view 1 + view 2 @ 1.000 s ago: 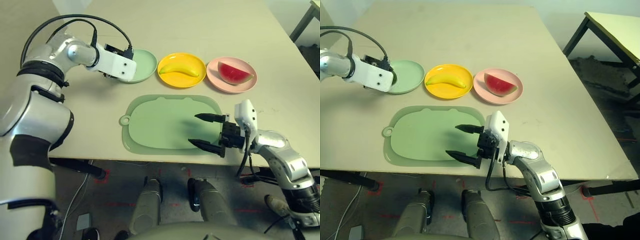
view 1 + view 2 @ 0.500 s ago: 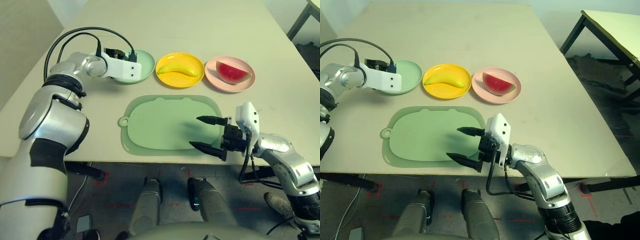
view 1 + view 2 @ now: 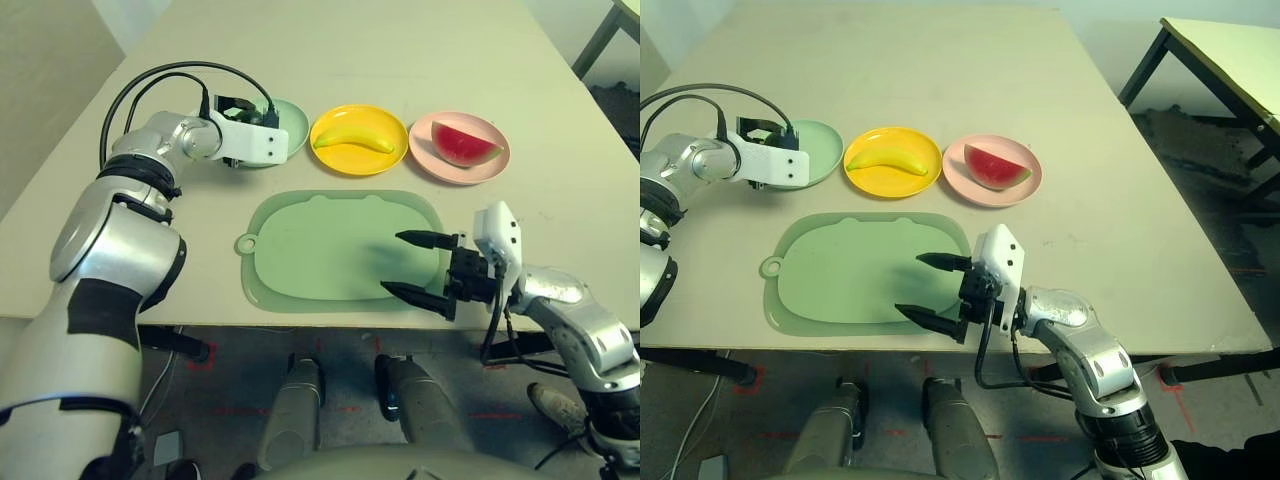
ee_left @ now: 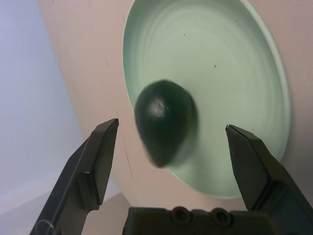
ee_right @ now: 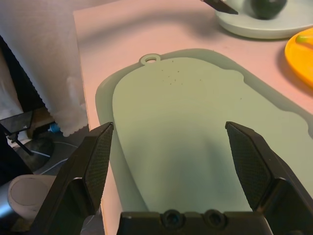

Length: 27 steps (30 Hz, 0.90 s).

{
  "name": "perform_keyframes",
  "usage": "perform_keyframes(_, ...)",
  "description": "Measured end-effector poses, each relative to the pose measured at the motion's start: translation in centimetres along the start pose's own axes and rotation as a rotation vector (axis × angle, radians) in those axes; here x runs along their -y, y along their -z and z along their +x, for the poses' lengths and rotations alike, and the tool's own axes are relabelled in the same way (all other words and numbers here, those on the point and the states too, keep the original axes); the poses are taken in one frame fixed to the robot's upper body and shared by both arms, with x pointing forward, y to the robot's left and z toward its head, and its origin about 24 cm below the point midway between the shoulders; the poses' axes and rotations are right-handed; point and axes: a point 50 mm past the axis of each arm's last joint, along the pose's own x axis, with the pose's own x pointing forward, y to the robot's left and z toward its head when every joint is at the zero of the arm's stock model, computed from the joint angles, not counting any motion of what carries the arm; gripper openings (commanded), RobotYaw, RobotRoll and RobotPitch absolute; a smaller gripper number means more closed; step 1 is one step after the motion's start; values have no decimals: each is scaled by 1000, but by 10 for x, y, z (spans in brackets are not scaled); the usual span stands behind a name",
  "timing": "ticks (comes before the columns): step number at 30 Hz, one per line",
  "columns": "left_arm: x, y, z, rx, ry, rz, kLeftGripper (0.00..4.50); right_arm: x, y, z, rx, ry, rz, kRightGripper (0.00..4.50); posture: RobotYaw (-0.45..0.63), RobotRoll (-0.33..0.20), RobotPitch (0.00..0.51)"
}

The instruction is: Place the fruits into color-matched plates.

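The dark green avocado (image 4: 164,117) lies in the mint green plate (image 4: 230,73), close to its rim. My left gripper (image 4: 171,125) hovers over it, open, with a finger on each side and neither touching it. The yellow banana (image 3: 355,140) rests in the yellow plate (image 3: 330,152). In the pale pink plate (image 3: 440,165) sits the red watermelon wedge (image 3: 465,143). My right gripper (image 3: 392,263) is open and holds nothing, low over the near right part of the green mat (image 3: 320,245).
The large green mat with a handle hole (image 3: 771,266) lies between the plates and the table's near edge. Black cables (image 3: 160,80) loop over my left forearm. A second table (image 3: 1230,50) stands off to the far right.
My left gripper has opened and let the avocado go into the mint green plate. The left arm has drawn a little rightward. The right arm has held still.
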Motion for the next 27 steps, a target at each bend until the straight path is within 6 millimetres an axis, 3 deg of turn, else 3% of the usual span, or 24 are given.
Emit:
perform_keyframes(6, -13, -5, -6, 93, -46, -35, 4467, 3, 2, -2, 0, 21, 15, 4500, -160, 0, 224)
perform_keyframes(10, -28, 6, -25, 231, -101, -272, 4467, 14, 12, -19, 2, 141, 61, 4500, -114, 0, 225)
perform_keyframes(12, -25, 21, -36, 291, -116, -414, 4467, 21, 16, -30, 6, 210, 71, 4500, -104, 0, 220)
perform_keyframes(14, -7, 34, -44, 347, -112, -538, 4467, 27, 21, -40, 9, 270, 87, 4500, -82, 0, 215)
perform_keyframes(19, 82, 80, -73, 326, -58, -868, 4467, 33, 52, -74, -50, 378, 161, 4500, -38, 0, 204)
perform_keyframes(27, 123, 102, -112, 242, -291, -1174, 4467, 66, 41, -118, -3, 585, 30, 4500, -18, 0, 192)
